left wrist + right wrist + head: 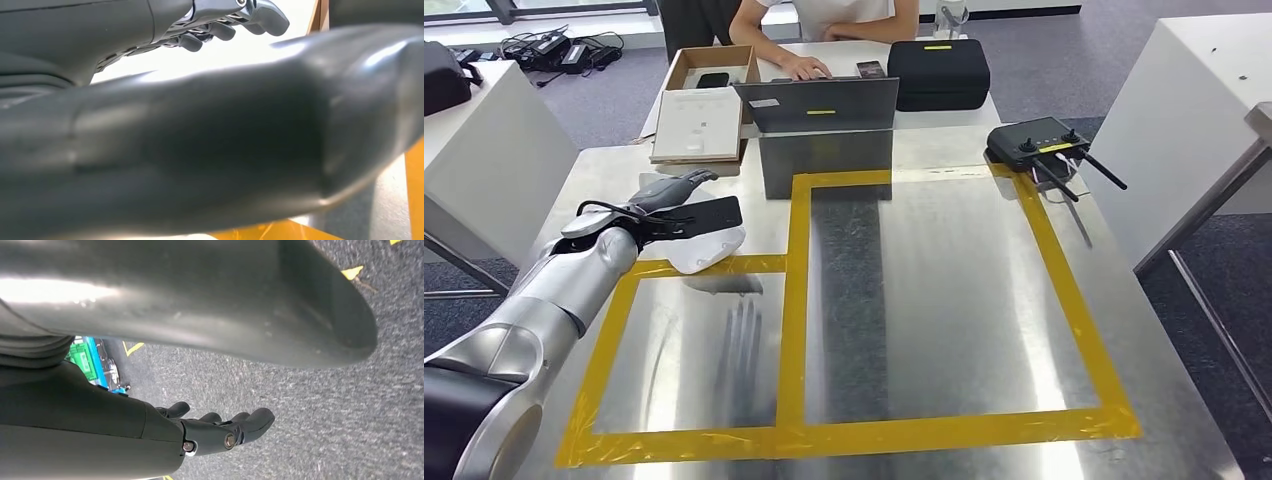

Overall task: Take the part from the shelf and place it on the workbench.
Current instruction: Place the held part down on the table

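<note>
Looking down from the head camera, you have the workbench (944,300) spread out as a bare sheet of reflective metal, marked off in yellow tape (798,300): a smaller box on the left and a larger one on the right, sharing a vertical strip. Both boxes lie open, and the bench's near and right edges are free, with grey carpet beyond the right edge.

Your left arm comes in from the lower left corner, silver and angled up toward the far left corner of the smaller box. The left hand (669,200) sits above the top tape line of that box, fingers reaching forward over the part (709,240). The part is a pale, whitish curved piece; it rests on or just above the tape, and you cannot tell which. The hand is wrapped on it, thumb below and fingers above, and the left wrist view shows the curled dark fingers (220,31) against a white surface.

Your right hand (220,427) hangs beside the body over the carpet, fingers loosely curled forward and apart, holding nothing.

Farther on, a grey laptop (819,110) stands near the far tape line, a cardboard box (709,95) to its left, a black case (939,72) and a black remote controller (1039,145) to its right. A person's hand (804,66) rests at the far edge.
</note>
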Controlling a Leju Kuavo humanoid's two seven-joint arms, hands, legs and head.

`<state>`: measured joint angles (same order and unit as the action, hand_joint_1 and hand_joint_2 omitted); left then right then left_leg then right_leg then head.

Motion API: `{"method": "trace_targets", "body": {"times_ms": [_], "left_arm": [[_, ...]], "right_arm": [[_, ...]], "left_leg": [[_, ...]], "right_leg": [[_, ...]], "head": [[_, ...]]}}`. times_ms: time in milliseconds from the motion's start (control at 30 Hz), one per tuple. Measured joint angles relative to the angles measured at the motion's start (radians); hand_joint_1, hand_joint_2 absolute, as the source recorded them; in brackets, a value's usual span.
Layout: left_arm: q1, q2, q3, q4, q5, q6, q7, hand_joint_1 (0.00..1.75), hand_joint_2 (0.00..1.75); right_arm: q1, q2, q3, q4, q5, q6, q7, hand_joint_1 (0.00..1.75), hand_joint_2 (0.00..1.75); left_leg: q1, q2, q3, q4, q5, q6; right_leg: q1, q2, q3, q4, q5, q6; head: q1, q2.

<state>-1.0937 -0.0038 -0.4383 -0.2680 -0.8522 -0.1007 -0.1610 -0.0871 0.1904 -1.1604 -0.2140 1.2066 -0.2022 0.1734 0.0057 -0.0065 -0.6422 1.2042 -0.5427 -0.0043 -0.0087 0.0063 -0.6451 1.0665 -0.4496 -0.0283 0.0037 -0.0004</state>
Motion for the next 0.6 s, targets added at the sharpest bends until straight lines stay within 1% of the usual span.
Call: {"method": "trace_targets", "body": {"times_ms": [33, 67, 100, 133, 167, 200, 233, 267, 300, 333, 367, 400, 433, 467, 500, 533, 567, 600], "left_arm": [[-0.002, 0.0, 0.001, -0.001, 0.0, 0.0, 0.0, 0.0, 0.0], [-0.004, 0.0, 0.001, -0.001, 0.0, 0.0, 0.0, 0.0, 0.0], [-0.006, 0.0, 0.002, -0.002, 0.0, 0.0, 0.0, 0.0, 0.0], [-0.007, 0.0, 0.002, -0.002, -0.001, 0.001, 0.0, 0.0, 0.0], [-0.008, 0.0, 0.002, -0.002, -0.003, 0.001, 0.001, 0.0, 0.0], [-0.009, -0.001, 0.003, -0.002, -0.004, 0.001, 0.001, 0.0, 0.0], [-0.01, -0.002, 0.004, -0.002, -0.006, 0.001, 0.001, 0.0, 0.0], [-0.011, -0.003, 0.005, -0.002, -0.009, 0.001, 0.0, 0.0, 0.0], [-0.012, -0.004, 0.007, -0.001, -0.012, 0.001, 0.0, 0.0, 0.0], [-0.012, -0.005, 0.009, -0.001, -0.014, 0.001, -0.001, 0.0, 0.0], [-0.01, -0.006, 0.01, 0.0, -0.016, 0.0, -0.001, 0.0, 0.0], [-0.007, -0.006, 0.011, 0.0, -0.018, 0.0, -0.002, 0.0, 0.0], [-0.005, -0.006, 0.011, 0.0, -0.018, -0.001, -0.002, 0.0, 0.0], [-0.004, -0.006, 0.011, 0.0, -0.019, -0.001, -0.004, 0.0, 0.0], [-0.003, -0.006, 0.011, 0.0, -0.019, -0.002, -0.006, 0.0, 0.0], [-0.004, -0.007, 0.012, 0.0, -0.02, -0.001, -0.008, 0.0, 0.0], [-0.004, -0.007, 0.013, -0.001, -0.022, -0.001, -0.01, 0.0, 0.0], [-0.005, -0.007, 0.014, -0.002, -0.024, -0.001, -0.011, 0.0, 0.0]], "right_arm": [[0.0, 0.001, 0.0, 0.0, 0.0, 0.0, 0.0, 0.0, 0.0], [0.0, 0.002, 0.0, 0.0, 0.0, 0.0, 0.0, 0.0, 0.0], [0.0, 0.003, 0.0, 0.0, 0.001, 0.0, 0.0, 0.0, 0.0], [0.0, 0.004, 0.0, 0.0, 0.001, 0.0, 0.0, 0.0, 0.0], [0.0, 0.003, 0.0, 0.0, 0.002, 0.0, 0.0, 0.0, 0.0], [0.0, 0.002, 0.0, 0.0, 0.002, 0.0, 0.0, 0.0, 0.0], [0.0, 0.002, 0.0, 0.0, 0.002, 0.0, 0.0, 0.0, 0.0], [0.001, 0.001, 0.0, 0.0, 0.002, 0.0, 0.0, 0.0, 0.0], [0.001, 0.0, 0.0, 0.0, 0.003, 0.0, 0.0, 0.0, 0.0], [0.001, -0.002, -0.001, 0.0, 0.003, 0.0, 0.0, 0.0, 0.0], [0.001, -0.004, -0.001, 0.0, 0.004, 0.0, 0.0, 0.0, 0.0], [0.001, -0.006, -0.001, 0.0, 0.005, 0.0, 0.0, 0.0, 0.0], [0.001, -0.008, -0.001, 0.0, 0.006, 0.0, 0.0, 0.0, 0.0], [0.001, -0.009, -0.001, 0.0, 0.006, 0.0, 0.0, 0.0, 0.0], [0.0, -0.01, -0.001, 0.0, 0.007, -0.001, 0.0, 0.0, 0.0], [0.0, -0.01, -0.001, 0.0, 0.007, -0.001, 0.0, 0.0, 0.0], [-0.001, -0.01, -0.001, 0.0, 0.007, -0.002, 0.0, 0.0, 0.0], [-0.001, -0.01, -0.001, 0.0, 0.007, -0.003, 0.0, 0.0, 0.0]], "left_leg": [[-0.008, 0.0, 0.043, -0.067, 0.016, 0.015], [-0.015, 0.001, 0.074, -0.118, 0.028, 0.023], [-0.021, 0.002, 0.09, -0.148, 0.032, 0.027], [-0.025, 0.004, 0.094, -0.158, 0.035, 0.026], [-0.025, 0.004, 0.092, -0.167, 0.044, 0.024], [-0.023, 0.005, 0.093, -0.178, 0.053, 0.023], [-0.02, 0.006, 0.092, -0.188, 0.063, 0.023], [-0.016, 0.008, 0.089, -0.198, 0.074, 0.024], [-0.014, 0.009, 0.083, -0.201, 0.083, 0.026], [-0.013, 0.009, 0.073, -0.202, 0.091, 0.029], [-0.013, 0.01, 0.062, -0.2, 0.098, 0.031], [-0.011, 0.01, 0.05, -0.198, 0.105, 0.03], [-0.009, 0.01, 0.037, -0.194, 0.112, 0.027], [-0.006, 0.01, 0.024, -0.189, 0.118, 0.023], [-0.003, 0.01, 0.012, -0.182, 0.123, 0.019], [-0.001, 0.01, -0.001, -0.174, 0.127, 0.013], [-0.001, 0.009, -0.011, -0.167, 0.131, 0.007], [-0.002, 0.009, -0.018, -0.16, 0.134, 0.001]], "right_leg": [[0.004, 0.0, -0.003, 0.0, 0.005, 0.001], [0.005, -0.001, -0.005, -0.002, 0.009, 0.004], [0.003, -0.001, -0.006, -0.003, 0.015, 0.009], [0.001, -0.002, -0.007, -0.007, 0.021, 0.015], [-0.001, -0.002, -0.007, -0.011, 0.027, 0.022], [-0.002, -0.002, -0.008, -0.012, 0.028, 0.027], [-0.001, -0.002, -0.012, -0.005, 0.018, 0.033], [0.0, -0.002, -0.022, 0.019, -0.007, 0.039], [-0.002, -0.002, -0.037, 0.062, -0.043, 0.043], [-0.003, -0.002, -0.058, 0.12, -0.084, 0.048], [-0.004, -0.002, -0.076, 0.18, -0.116, 0.052], [-0.006, -0.002, -0.085, 0.221, -0.13, 0.055], [-0.008, -0.002, -0.078, 0.231, -0.125, 0.059], [-0.012, -0.003, -0.053, 0.204, -0.105, 0.063], [-0.016, -0.004, -0.012, 0.149, -0.081, 0.068], [-0.017, -0.004, 0.029, 0.086, -0.071, 0.071], [-0.018, -0.003, 0.058, 0.04, -0.065, 0.068], [-0.017, -0.001, 0.073, 0.011, -0.068, 0.062]], "head": [[0.002, 0.0], [0.002, 0.0], [0.003, 0.0], [0.003, 0.0], [0.002, 0.0], [0.002, 0.0], [0.003, 0.0], [0.003, 0.0], [0.004, 0.0], [0.005, 0.0], [0.005, 0.0], [0.005, 0.0], [0.005, 0.0], [0.005, 0.0], [0.005, 0.0], [0.006, 0.0], [0.006, 0.0], [0.007, 0.0]]}}
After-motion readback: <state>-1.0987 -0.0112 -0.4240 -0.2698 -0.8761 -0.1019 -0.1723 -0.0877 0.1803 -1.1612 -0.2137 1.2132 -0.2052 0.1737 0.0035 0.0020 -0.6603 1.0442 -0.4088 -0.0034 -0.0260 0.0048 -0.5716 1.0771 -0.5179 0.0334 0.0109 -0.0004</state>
